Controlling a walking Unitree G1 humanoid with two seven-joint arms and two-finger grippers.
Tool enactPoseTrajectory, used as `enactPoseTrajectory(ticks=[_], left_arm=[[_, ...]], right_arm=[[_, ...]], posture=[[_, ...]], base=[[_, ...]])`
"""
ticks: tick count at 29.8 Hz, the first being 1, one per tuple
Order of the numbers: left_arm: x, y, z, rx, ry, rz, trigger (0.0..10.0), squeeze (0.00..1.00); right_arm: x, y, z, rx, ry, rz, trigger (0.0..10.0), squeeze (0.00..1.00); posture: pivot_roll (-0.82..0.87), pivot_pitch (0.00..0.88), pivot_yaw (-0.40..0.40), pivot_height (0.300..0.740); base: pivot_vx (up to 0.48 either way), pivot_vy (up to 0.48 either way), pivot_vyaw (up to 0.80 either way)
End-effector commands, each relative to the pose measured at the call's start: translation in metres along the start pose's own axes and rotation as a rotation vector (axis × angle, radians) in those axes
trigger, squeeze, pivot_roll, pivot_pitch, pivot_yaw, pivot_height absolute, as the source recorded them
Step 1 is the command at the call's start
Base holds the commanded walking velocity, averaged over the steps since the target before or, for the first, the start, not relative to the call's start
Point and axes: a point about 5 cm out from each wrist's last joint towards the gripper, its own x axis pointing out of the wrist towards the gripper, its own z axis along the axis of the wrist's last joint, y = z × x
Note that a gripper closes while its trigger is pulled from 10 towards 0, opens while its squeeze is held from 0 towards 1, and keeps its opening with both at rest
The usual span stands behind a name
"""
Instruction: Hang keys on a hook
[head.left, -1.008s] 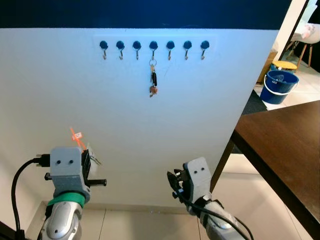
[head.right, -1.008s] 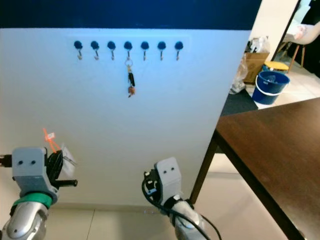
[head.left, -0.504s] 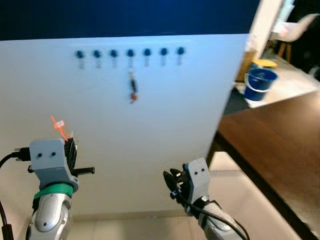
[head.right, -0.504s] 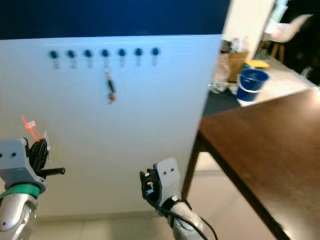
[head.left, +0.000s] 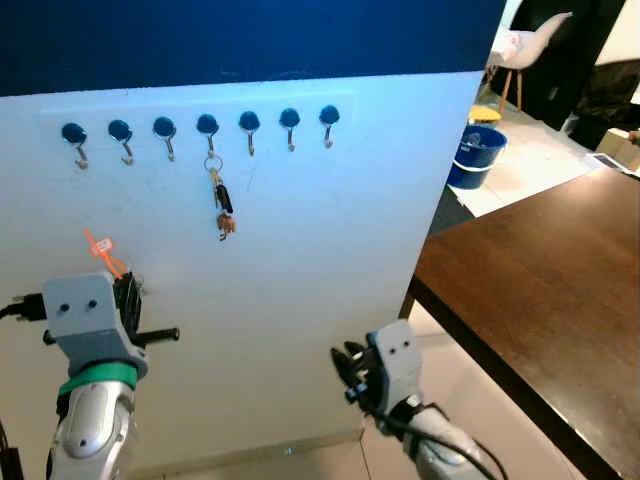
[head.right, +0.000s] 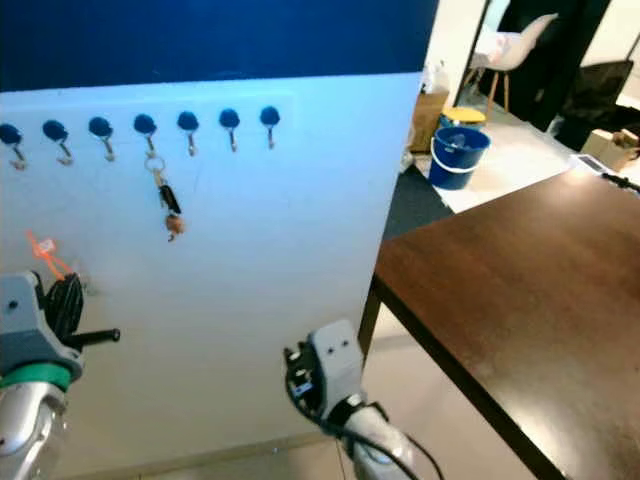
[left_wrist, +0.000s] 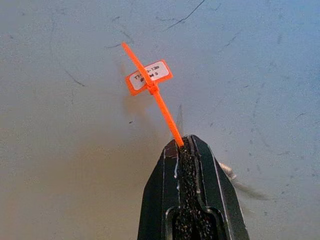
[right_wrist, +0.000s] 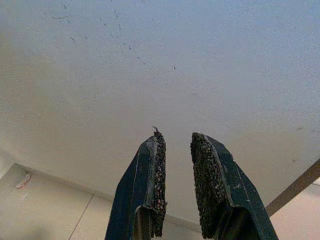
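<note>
One bunch hung, another yet to go up

Lower left, the left gripper (head.left: 128, 300) has its fingers (left_wrist: 192, 195) pressed together on an orange zip-tie tag (left_wrist: 148, 78), presumably a key set, low against the white wall panel (head.left: 330, 230); lower centre, the right gripper (head.left: 348, 372) idles with fingers (right_wrist: 207, 180) narrowly parted. Upper left, a dark key bunch on a ring (head.left: 220, 200) already hangs from the fourth of seven blue-knobbed hooks (head.left: 207, 130). The dark wooden bench (head.left: 540, 290) fills the right; a blue bucket (head.left: 474, 155) lies beyond. Nothing blocks the free hooks.

Matt scuffed wall (head.left: 300, 250); table (head.left: 540, 290) seemingly dark wood.
</note>
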Motion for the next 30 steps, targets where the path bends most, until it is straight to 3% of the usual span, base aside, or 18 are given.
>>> enactPoseTrajectory(ticks=[1, 9, 19, 22, 30], left_arm=[[-0.002, 0.011, -0.002, 0.023, 0.004, 0.054, 10.0, 0.0], [0.0, 0.018, -0.001, 0.03, -0.004, 0.088, 10.0, 0.0], [0.003, 0.01, 0.002, 0.01, -0.014, 0.038, 10.0, 0.0], [0.002, 0.007, 0.002, 0.063, -0.026, 0.028, 10.0, 0.0], [0.002, 0.009, -0.001, -0.023, 0.004, 0.04, 10.0, 0.0]], right_arm=[[0.0, 0.006, -0.007, 0.014, 0.023, 0.022, 10.0, 0.0], [0.001, 0.006, -0.008, 0.014, 0.027, 0.028, 10.0, 0.0], [0.002, 0.006, -0.008, 0.018, 0.028, 0.03, 10.0, 0.0], [0.002, 0.006, -0.009, 0.02, 0.028, 0.03, 10.0, 0.0], [0.002, 0.006, -0.009, 0.022, 0.029, 0.031, 10.0, 0.0]], posture=[[-0.17, 0.09, 0.119, 0.74], [-0.17, 0.092, 0.117, 0.74], [-0.17, 0.096, 0.12, 0.74], [-0.17, 0.096, 0.12, 0.74], [-0.17, 0.096, 0.12, 0.74]], base=[[0.0, 0.0, 0.0], [0.0, 0.0, 0.0], [0.0, 0.0, 0.0], [0.0, 0.0, 0.0], [0.0, 0.0, 0.0]])
